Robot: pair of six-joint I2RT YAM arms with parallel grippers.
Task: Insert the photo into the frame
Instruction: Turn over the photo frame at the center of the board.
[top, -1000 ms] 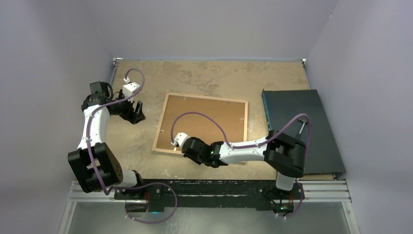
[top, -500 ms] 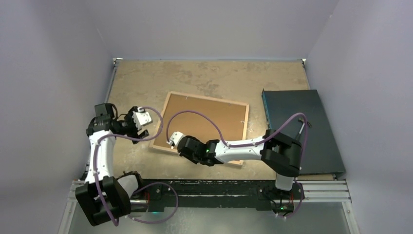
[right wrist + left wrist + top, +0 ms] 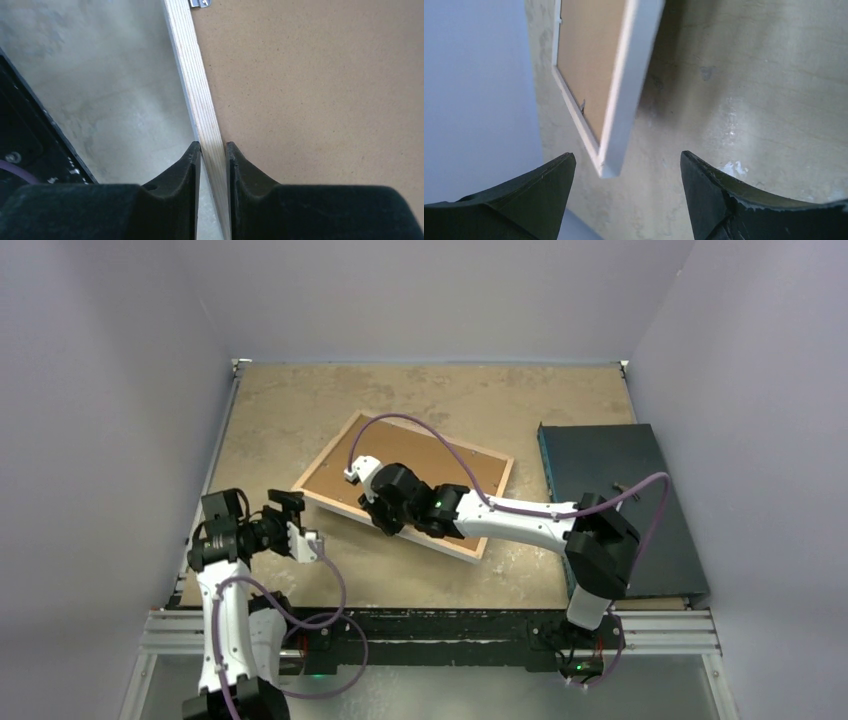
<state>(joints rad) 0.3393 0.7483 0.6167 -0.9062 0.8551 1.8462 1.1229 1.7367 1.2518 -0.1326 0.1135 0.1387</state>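
The frame (image 3: 325, 453) lies back up near the table's middle, turned at an angle, with a brown backing board (image 3: 450, 462) inside its light wood rails. My right gripper (image 3: 374, 510) is shut on the near rail (image 3: 192, 75); in the right wrist view one finger is on each side of the rail, at the edge of the board (image 3: 310, 90). The frame's left corner (image 3: 609, 165) hangs a little above the table, casting a shadow. My left gripper (image 3: 291, 521) stands open just short of that corner (image 3: 626, 156), holding nothing. The photo is out of view.
A dark flat mat (image 3: 620, 510) lies along the right side of the table. A black rail (image 3: 440, 625) runs along the near edge, and grey walls close in the left, back and right. A small metal tab (image 3: 200, 2) sits on the frame's rail.
The right gripper has swung the frame away from the near edge and turned it, raising its left corner. The left arm has moved level toward that corner.
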